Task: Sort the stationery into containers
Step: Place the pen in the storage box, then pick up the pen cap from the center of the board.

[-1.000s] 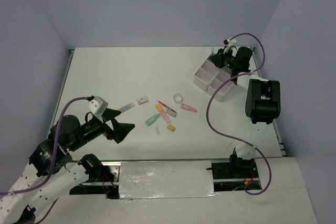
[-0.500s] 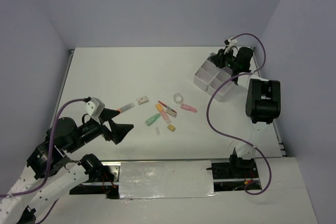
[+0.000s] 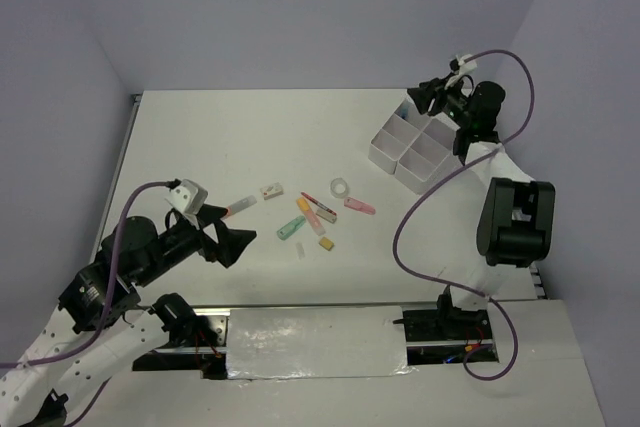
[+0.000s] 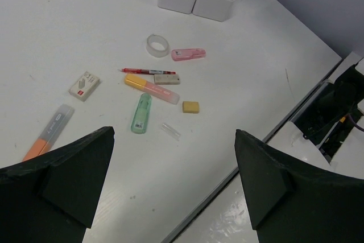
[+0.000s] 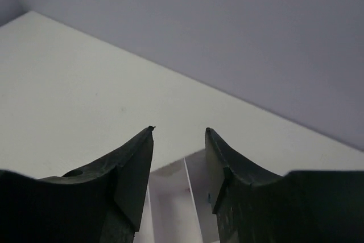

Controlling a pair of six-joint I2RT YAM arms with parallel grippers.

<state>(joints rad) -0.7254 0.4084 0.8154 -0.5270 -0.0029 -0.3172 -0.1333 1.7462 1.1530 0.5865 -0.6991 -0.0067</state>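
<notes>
Above the white box (image 3: 384, 155), contents unclear, right fingers (image 5: 133, 169) part empty; left fingers (image 4: 74, 169) wide.

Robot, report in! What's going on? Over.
Left gripper, jaws wide, empty, near scattered coloured stationery. Right gripper, jaws apart, empty, above white six-compartment box. Nothing blocking.

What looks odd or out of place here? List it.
Nothing spilled or damaged. The white box sits skewed to the edges of the table, far right. The orange marker lies apart, left of the rest. A small clear piece lies loose beside the green marker, possibly a stray cap.
</notes>
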